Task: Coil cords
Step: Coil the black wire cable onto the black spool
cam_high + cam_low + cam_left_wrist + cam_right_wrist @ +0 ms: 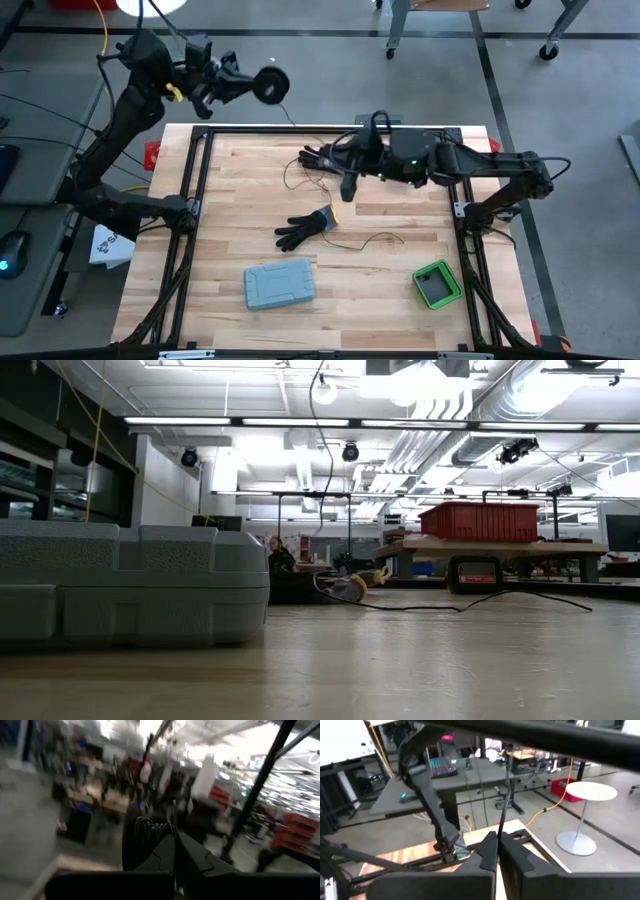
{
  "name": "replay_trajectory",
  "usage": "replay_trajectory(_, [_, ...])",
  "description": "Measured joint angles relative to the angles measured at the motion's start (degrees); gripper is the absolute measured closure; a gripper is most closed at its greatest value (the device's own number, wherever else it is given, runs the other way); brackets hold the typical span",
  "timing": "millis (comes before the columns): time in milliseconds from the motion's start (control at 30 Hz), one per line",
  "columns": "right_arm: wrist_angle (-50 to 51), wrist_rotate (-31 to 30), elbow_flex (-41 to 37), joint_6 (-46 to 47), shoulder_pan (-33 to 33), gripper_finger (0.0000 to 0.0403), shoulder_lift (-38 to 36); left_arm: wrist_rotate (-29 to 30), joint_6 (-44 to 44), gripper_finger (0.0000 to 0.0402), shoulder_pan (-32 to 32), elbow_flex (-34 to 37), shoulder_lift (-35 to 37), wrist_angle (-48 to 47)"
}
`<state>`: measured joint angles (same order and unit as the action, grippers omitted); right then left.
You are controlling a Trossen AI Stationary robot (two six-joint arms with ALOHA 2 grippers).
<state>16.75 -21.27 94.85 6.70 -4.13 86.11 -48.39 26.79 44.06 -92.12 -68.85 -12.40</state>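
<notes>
My left gripper [250, 86] is raised beyond the table's far left corner, shut on a small black round spool of cord [272, 85]. The spool shows blurred in the left wrist view [146, 832]. A thin dark strand of the cord [385, 238] lies in loose squiggles on the wooden table [380, 300] and shows in the low view [520, 597]. My right gripper [342, 168] is over the far middle of the table, pointing toward the left edge, shut on a strand of the cord [502, 795]. My left gripper pinches the spool's thin rim [150, 837] between its two shut fingers. The fingers point about level, and the spool is lifted clear, off the table's far left corner. My right gripper pinches one thin strand [500, 827] between its shut fingertips [490, 850], coming level from the table's right side. The strand runs out from between the fingers across their length.
Two black gloves lie on the table, one at the middle [305, 228] and one near the far edge [318, 157]. A grey case [280, 285] sits near the front and fills the low view's left [130, 585]. A green box [437, 284] sits front right.
</notes>
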Motion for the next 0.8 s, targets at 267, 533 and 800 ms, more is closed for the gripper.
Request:
replay_trajectory(267, [-1.2, -1.0, 0.0, -1.8, 1.1, 0.0403, -3.1, -3.0, -0.3, 0.0401, -0.1, 0.0, 2.5, -16.8])
replay_trajectory(533, [-5.6, 2.8, 0.0, -2.6, 1.6, 0.0403, -2.9, -0.3, -1.0, 0.0401, -3.9, 0.0, -0.3, -22.5])
replay_trajectory(800, [-5.4, 4.7, 0.0, -2.7, 3.0, 0.0403, -2.8, -10.9, 4.3, 0.0401, -13.1, 0.0, -7.3, -21.7])
